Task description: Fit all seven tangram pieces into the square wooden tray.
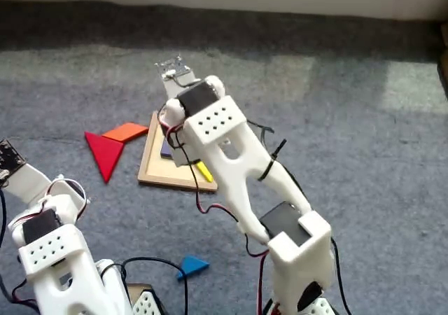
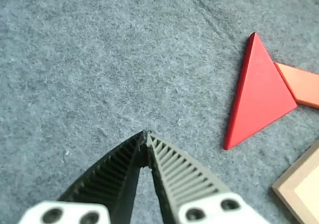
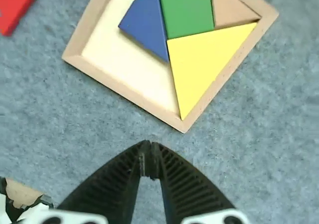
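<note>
My left gripper hangs over the grey carpet, its ribbed fingers pressed tip to tip and holding no piece. Near it a red triangle lies flat on the carpet, one corner touching an orange piece, with a corner of the square wooden tray just beyond them. My right gripper hangs over the carpet just outside the tray's rim, its fingers likewise closed together and holding no piece. Inside the tray, a yellow triangle fills the corner nearest that gripper. A green square sits against it, flanked by a blue triangle and a tan triangle. A strip of bare tray floor shows beside the blue triangle. From the high view, a small blue triangle lies on the carpet between the two arm bases, well apart from the tray.
</note>
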